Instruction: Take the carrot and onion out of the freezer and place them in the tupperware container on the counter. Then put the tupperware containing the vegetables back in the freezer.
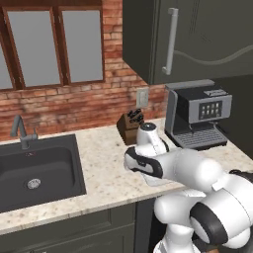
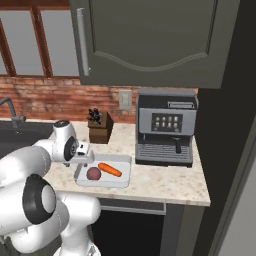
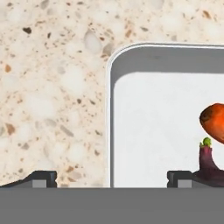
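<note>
Your white arm folds forward over the counter (image 2: 165, 187), its wrist bent down so the gripper (image 3: 111, 177) looks straight onto the left wall of the tupperware container (image 2: 125, 172). Its jaws stand wide apart and hold nothing: one fingertip (image 3: 41, 177) sits over bare speckled stone outside the container's rim, the other inside the container, just beside the onion (image 2: 93, 173). The container lies flat near the counter's front edge, in front of the knife block (image 2: 100, 127) and left of the coffee machine (image 2: 165, 132). Inside it, the dark red-purple onion rests toward the left end and the orange carrot (image 2: 109, 169) lies angled beside it, close to the onion but whether touching you cannot tell. Left of the container, open stone runs to the black sink (image 1: 39, 170). Right of the container, a strip of bare counter passes in front of the coffee machine to the counter's end.
</note>
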